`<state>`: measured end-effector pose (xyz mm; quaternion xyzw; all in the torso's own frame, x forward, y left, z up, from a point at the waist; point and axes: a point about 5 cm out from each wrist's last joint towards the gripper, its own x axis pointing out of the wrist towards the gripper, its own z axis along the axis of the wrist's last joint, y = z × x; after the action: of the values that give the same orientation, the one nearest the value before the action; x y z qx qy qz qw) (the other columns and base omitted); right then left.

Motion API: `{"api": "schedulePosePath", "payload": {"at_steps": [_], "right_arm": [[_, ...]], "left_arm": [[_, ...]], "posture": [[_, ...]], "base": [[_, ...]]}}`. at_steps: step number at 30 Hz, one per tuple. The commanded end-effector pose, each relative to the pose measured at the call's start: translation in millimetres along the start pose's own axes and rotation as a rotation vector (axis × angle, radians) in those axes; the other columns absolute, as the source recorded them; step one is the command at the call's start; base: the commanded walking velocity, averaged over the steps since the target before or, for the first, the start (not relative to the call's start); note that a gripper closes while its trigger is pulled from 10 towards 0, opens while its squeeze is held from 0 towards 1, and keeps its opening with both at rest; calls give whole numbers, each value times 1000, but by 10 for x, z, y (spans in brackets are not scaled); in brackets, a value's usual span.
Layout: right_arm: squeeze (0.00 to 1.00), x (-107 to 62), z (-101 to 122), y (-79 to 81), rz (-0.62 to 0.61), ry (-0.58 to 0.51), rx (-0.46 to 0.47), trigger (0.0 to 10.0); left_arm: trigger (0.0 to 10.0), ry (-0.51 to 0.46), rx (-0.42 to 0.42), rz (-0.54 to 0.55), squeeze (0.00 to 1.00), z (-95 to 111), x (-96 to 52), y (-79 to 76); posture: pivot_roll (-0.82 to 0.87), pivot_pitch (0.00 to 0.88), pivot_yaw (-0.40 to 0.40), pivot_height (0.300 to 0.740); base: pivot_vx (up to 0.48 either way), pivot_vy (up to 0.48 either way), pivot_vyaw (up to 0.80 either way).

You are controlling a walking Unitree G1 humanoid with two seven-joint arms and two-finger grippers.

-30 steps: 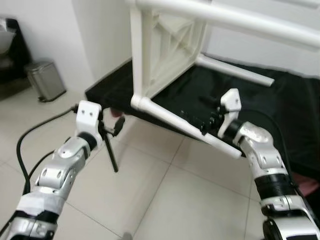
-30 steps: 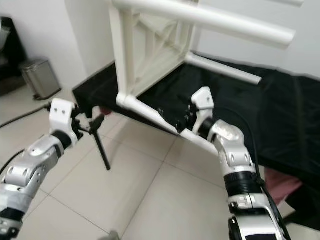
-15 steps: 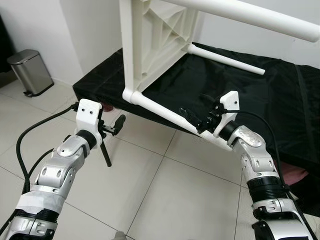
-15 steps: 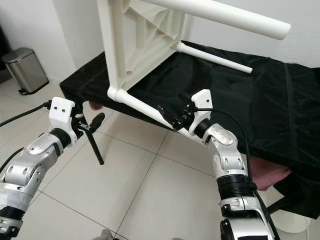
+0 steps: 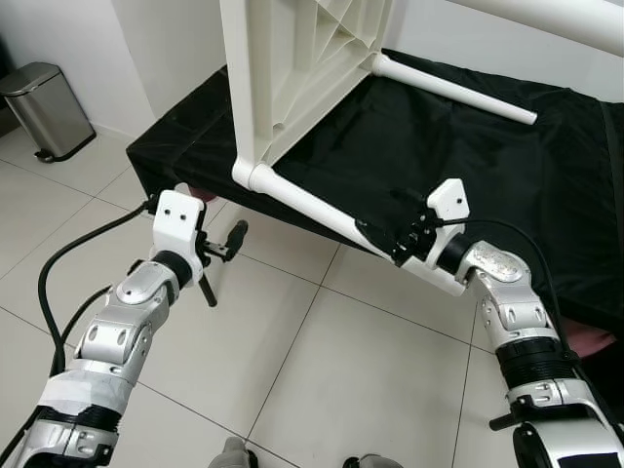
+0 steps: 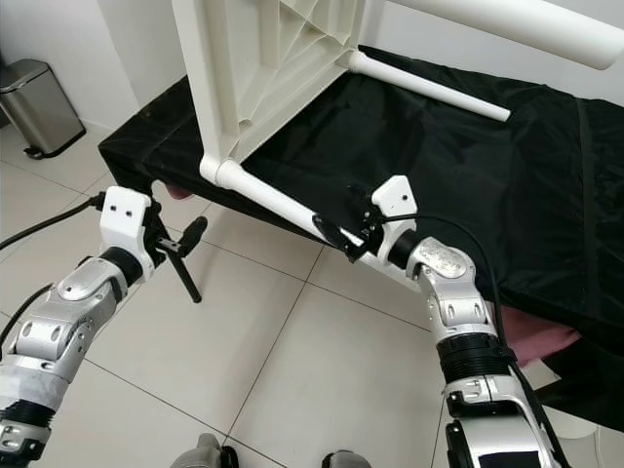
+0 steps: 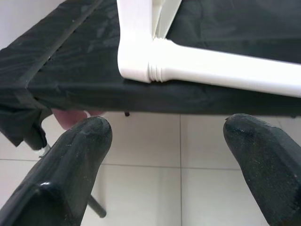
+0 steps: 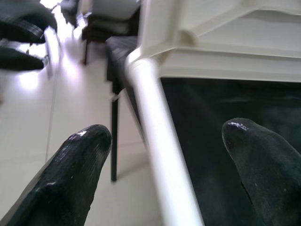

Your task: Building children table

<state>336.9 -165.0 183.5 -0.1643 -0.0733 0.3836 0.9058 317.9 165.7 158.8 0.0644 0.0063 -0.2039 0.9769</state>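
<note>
We see bright, even indoor light in both eye views, sharp throughout, with soft glare on the floor tiles [image 5: 322, 390]. The black cloth [image 6: 458, 146] swallows detail. In the right wrist view, the white leg [image 8: 162, 165] smears with blur and glare burns at 10 o'clock; its fingertips [image 8: 70, 179] loom soft.

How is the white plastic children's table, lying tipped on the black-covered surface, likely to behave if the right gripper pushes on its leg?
The table looks like hollow ribbed plastic, so probably light and stiff. Tipped over, it may pivot or slide on the black cover. Its smooth round leg could slip between the right gripper fingers.
</note>
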Motion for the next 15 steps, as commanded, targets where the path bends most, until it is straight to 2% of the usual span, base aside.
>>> {"api": "schedulePosePath", "payload": {"at_steps": [1,4,8,15], "right_arm": [[0,2,-21,4,38,32,-50,10000],[0,2,-21,4,38,32,-50,10000],[0,-47,-66,-72,66,116,-166,10000],[0,-105,-144,-130,94,203,-227,10000]], "left_arm": [[10000,10,23,-62,0,-34,-21,-53],[10000,10,23,-62,0,-34,-21,-53],[10000,12,29,-79,0,-41,-19,-100],[10000,8,33,-90,0,-32,-4,-133]], "posture": [[-43,113,31,740],[-43,113,31,740],[-47,115,24,740],[-51,117,20,740]], "base": [[0,0,0],[0,0,0],[0,0,0],[0,0,0]]}}
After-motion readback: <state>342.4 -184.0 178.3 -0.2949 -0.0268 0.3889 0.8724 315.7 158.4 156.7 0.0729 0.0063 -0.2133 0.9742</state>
